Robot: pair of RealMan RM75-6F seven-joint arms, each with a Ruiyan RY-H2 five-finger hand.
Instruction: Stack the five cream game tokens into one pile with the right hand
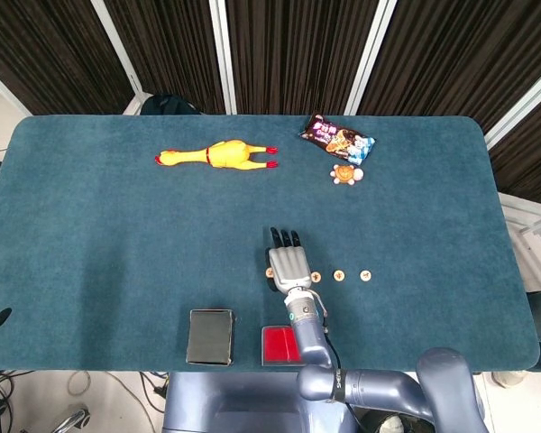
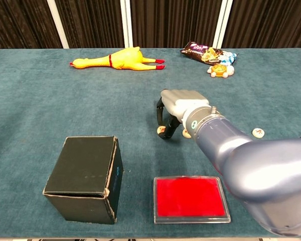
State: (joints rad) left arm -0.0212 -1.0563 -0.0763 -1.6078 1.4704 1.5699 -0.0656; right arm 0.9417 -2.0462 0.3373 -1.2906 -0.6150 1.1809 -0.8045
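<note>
Several cream tokens lie in a row on the blue table. In the head view, three of them [image 1: 316, 276] [image 1: 340, 275] [image 1: 365, 273] sit to the right of my right hand [image 1: 288, 264]. The leftmost token [image 1: 270, 271] peeks out at the hand's left edge. In the chest view my right hand [image 2: 179, 106] arches over that leftmost token [image 2: 161, 130], with its fingertips down around it. Whether the fingers pinch a token is hidden. Another token [image 2: 186, 133] shows just behind the wrist and one [image 2: 258, 132] lies far right. A fingertip of my left hand shows at the head view's left edge.
A black box [image 2: 85, 170] and a red flat case [image 2: 190, 198] stand near the front edge, close to the arm. A yellow rubber chicken [image 1: 218, 155], a snack bag [image 1: 336, 138] and a small orange toy [image 1: 345, 174] lie at the back.
</note>
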